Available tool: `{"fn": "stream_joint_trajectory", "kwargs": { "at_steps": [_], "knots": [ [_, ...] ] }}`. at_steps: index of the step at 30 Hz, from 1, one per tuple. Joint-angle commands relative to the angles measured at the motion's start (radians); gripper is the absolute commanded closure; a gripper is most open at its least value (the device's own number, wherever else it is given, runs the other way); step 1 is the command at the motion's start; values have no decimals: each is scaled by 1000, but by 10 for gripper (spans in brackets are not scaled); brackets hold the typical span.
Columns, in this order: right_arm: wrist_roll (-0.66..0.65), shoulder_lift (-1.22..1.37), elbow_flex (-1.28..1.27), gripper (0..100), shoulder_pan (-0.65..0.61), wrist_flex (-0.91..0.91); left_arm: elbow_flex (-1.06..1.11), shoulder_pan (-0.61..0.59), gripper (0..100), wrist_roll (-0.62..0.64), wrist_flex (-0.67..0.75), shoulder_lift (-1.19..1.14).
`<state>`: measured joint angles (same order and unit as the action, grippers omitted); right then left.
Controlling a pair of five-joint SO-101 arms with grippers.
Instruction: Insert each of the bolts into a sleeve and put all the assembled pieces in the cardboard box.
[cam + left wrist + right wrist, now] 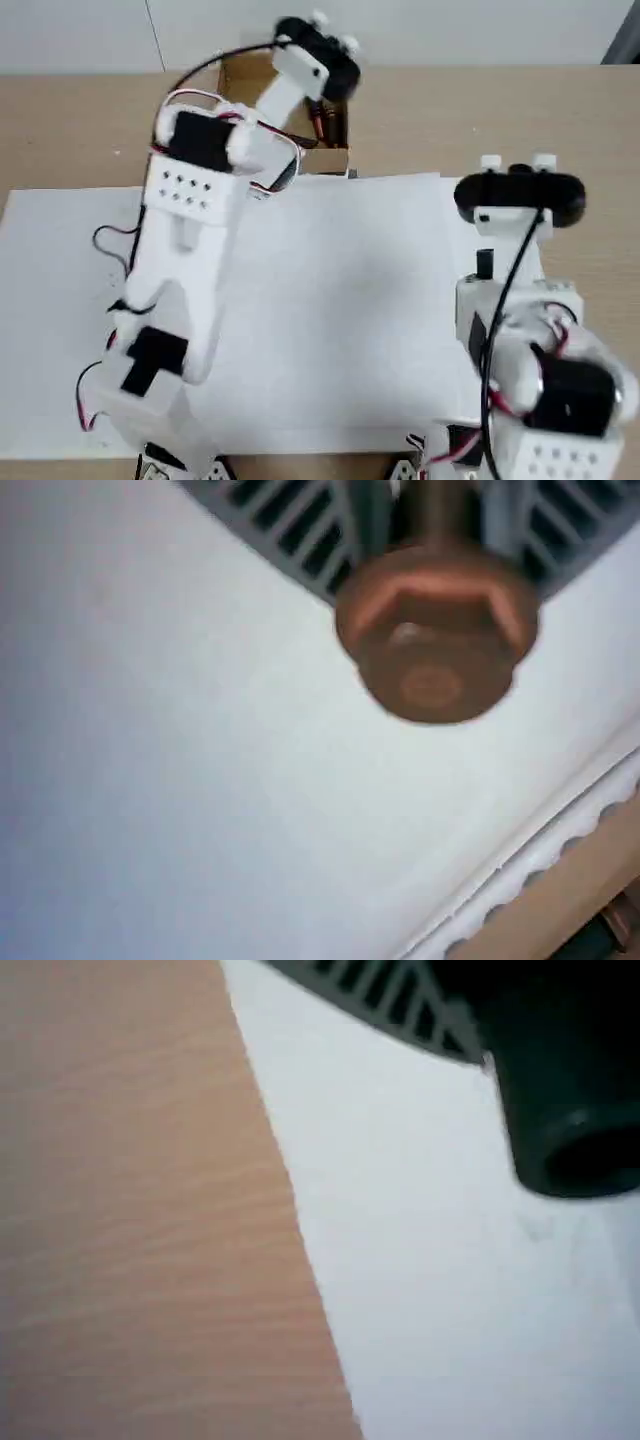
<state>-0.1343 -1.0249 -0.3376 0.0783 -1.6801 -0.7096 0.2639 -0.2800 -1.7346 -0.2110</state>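
Observation:
My left gripper (pixel 430 515) is shut on a copper-coloured bolt (pixel 436 630), whose hex head faces the wrist camera between the grey ribbed fingers (pixel 285 530). In the high view this arm stretches to the cardboard box (pixel 238 82) at the table's far edge, its black wrist (pixel 318 55) above the box. A reddish piece (pixel 318 122) shows inside the box. My right gripper (pixel 520 1050) is shut on a black sleeve (pixel 572 1120), held low over the white sheet. From above, that sleeve (pixel 485 263) hangs near the sheet's right edge.
A large white sheet (pixel 340 300) covers the middle of the wooden table (pixel 80 130). Bare wood (pixel 130 1210) borders the sheet beside the right gripper. Both arm bases stand at the near edge, with loose cables around them.

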Motion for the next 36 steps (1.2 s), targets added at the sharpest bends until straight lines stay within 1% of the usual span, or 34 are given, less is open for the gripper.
{"fn": "stream_joint_trajectory", "kwargs": {
  "at_steps": [1,7,11,13,16,19,27,30,33,36],
  "knots": [
    [-5,-97,48,995,-7,-2,35,6,995,83,-17,138],
    [-6,-272,6,995,-5,-2,268,12,995,144,-14,344],
    [-2,-400,-89,995,-5,1,444,72,995,187,-11,502],
    [-2,-464,-132,995,-5,2,515,107,995,233,-6,575],
    [-2,-541,-173,995,-4,7,630,127,995,304,38,674],
    [-2,-572,-183,995,-4,16,745,124,995,336,66,760],
    [0,-579,-265,995,-5,67,983,124,995,437,71,994],
    [3,-581,-325,995,-5,96,1086,124,995,493,129,1089],
    [52,-581,-381,995,-5,142,1211,124,995,548,204,1204],
    [66,-581,-450,995,-25,208,1351,124,995,569,285,1341]
  ]
}}
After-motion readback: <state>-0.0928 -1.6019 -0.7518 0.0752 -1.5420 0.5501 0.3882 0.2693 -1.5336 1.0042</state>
